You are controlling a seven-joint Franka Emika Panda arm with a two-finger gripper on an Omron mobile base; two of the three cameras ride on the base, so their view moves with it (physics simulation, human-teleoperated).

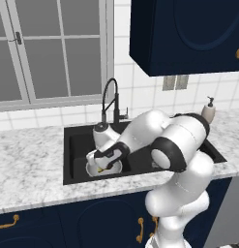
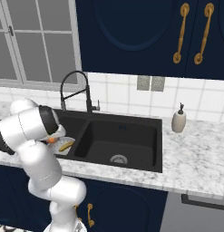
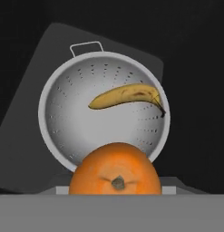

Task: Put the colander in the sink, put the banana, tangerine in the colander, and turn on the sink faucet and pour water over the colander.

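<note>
your pincer (image 1: 105,162) is clamped on the tangerine (image 3: 114,168) above the colander (image 3: 77,113), banana (image 3: 127,96) inside, in the sink (image 2: 131,131); 2 steps remain: drop, faucet (image 2: 79,90).

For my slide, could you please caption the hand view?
Tangerine held above the colander, banana already inside.

You see the silver perforated colander (image 3: 81,118) sitting in the black sink's (image 1: 72,160) left basin, the yellow banana (image 3: 127,96) lying inside it. The orange tangerine (image 3: 114,168) hangs above the colander's near rim. The arched black faucet (image 1: 111,99) stands at the sink's back edge.
</note>
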